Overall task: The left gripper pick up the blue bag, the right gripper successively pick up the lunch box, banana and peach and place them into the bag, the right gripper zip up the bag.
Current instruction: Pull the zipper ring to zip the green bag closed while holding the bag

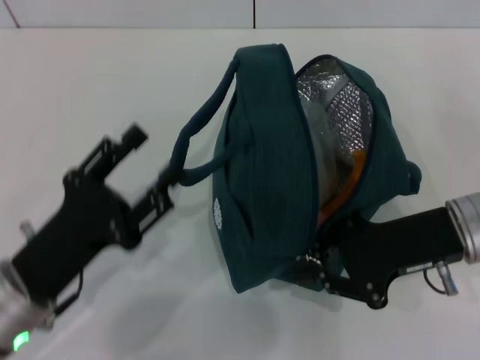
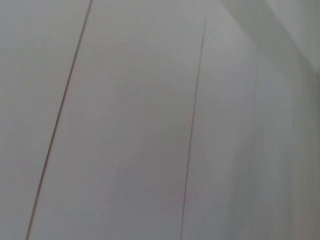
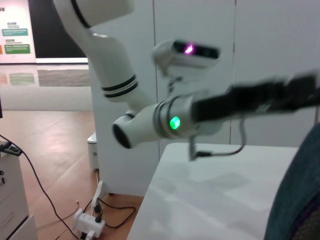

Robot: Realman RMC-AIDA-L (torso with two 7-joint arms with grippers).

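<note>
The blue bag [image 1: 262,172] lies on the white table [image 1: 90,82], its zip open along the top so the silver lining [image 1: 341,112] shows. Something orange [image 1: 358,161] shows inside. No lunch box, banana or peach lies in view outside the bag. My left gripper [image 1: 146,169] is open and empty, just left of the bag's handle loop [image 1: 196,131]. My right gripper [image 1: 319,268] is pressed against the bag's near end, by the end of the zip opening. The bag's edge also shows in the right wrist view [image 3: 295,200].
The left wrist view shows only pale wall panels [image 2: 150,120]. The right wrist view shows my left arm [image 3: 175,120] over the table edge [image 3: 165,170], with floor, cables and a power strip [image 3: 90,222] beyond.
</note>
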